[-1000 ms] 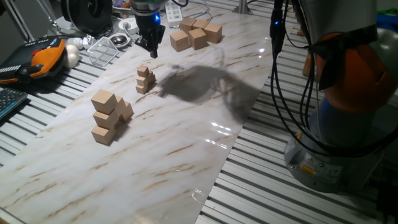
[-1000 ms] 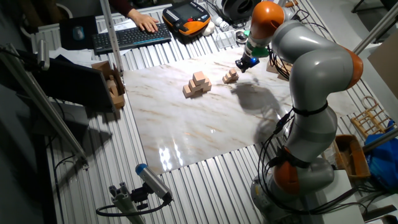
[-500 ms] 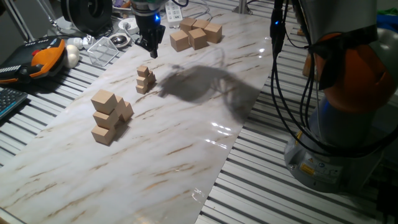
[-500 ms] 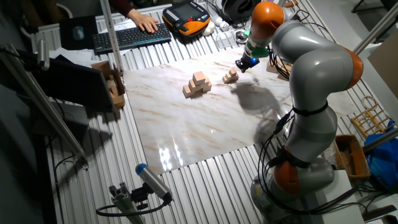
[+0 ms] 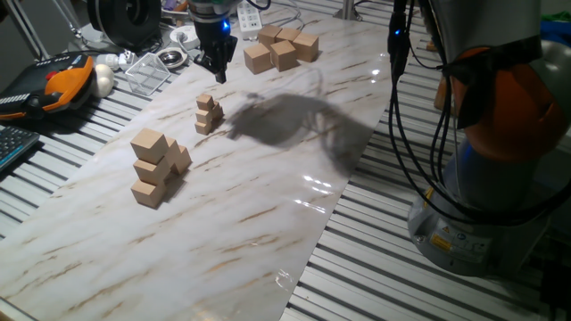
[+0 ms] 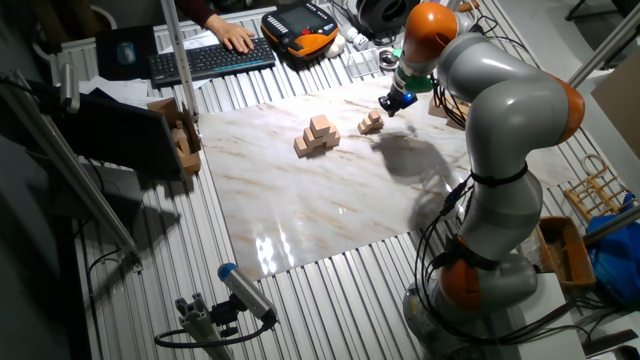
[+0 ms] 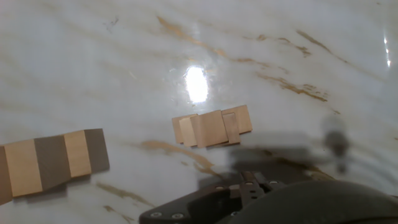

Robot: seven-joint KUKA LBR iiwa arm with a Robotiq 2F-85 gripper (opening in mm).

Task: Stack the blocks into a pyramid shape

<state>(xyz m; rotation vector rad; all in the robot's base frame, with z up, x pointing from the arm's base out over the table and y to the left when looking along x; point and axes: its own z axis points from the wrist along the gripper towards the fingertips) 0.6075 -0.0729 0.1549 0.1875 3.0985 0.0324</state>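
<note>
— On marble-look table (image 5: 268,205), what's w/ the tiny light-tan wooden cubes (image 5: 208,113)?
— Stacked in a small tiered pile, mid-table.
— And the black two-finger gripper (image 5: 216,69)?
— Hangs above, just behind them, empty; fully shut.

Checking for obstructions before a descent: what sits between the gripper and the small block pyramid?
Nothing. In one fixed view the gripper hangs above and behind the small block pyramid, with only bare marble tabletop between them.
</note>
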